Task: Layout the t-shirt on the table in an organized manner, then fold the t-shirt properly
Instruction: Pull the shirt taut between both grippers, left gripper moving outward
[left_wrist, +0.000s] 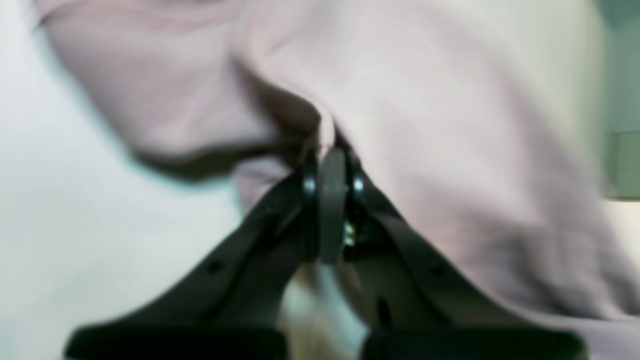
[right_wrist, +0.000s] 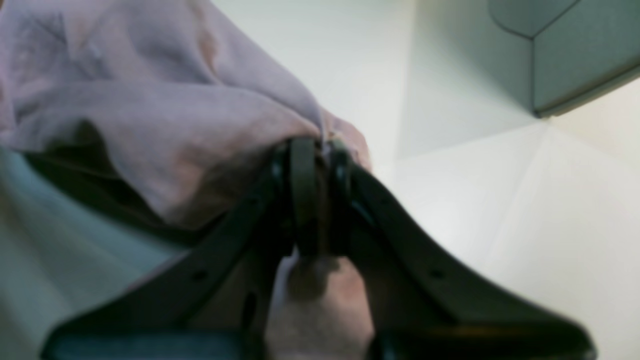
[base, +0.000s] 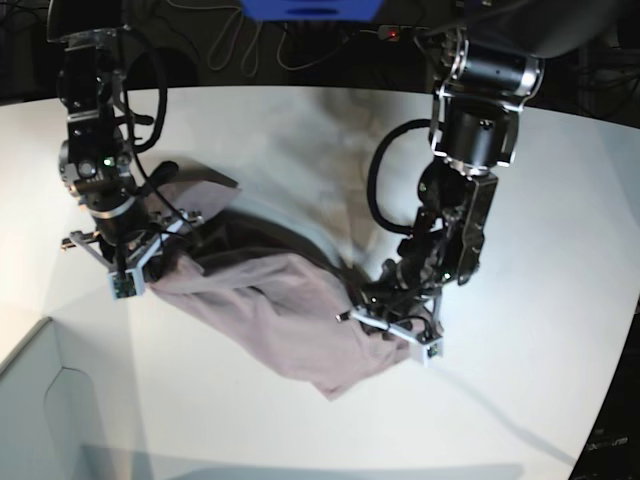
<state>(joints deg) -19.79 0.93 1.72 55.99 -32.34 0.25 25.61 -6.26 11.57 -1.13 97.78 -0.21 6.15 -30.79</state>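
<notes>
The mauve t-shirt (base: 270, 300) is bunched and wrinkled, stretched between my two grippers low over the white table (base: 540, 290). My right gripper (base: 150, 262), on the base view's left, is shut on one end of the shirt. The right wrist view shows its fingertips (right_wrist: 320, 150) pinching a fold of the fabric (right_wrist: 150, 115). My left gripper (base: 378, 318), on the base view's right, is shut on the other end. The left wrist view shows it (left_wrist: 332, 160) clamped on a ridge of cloth (left_wrist: 450, 125). A lower corner of the shirt trails toward the table front.
A pale grey box corner (base: 40, 400) stands at the front left of the table and also shows in the right wrist view (right_wrist: 565, 55). Dark cables and equipment lie beyond the table's far curved edge (base: 300, 40).
</notes>
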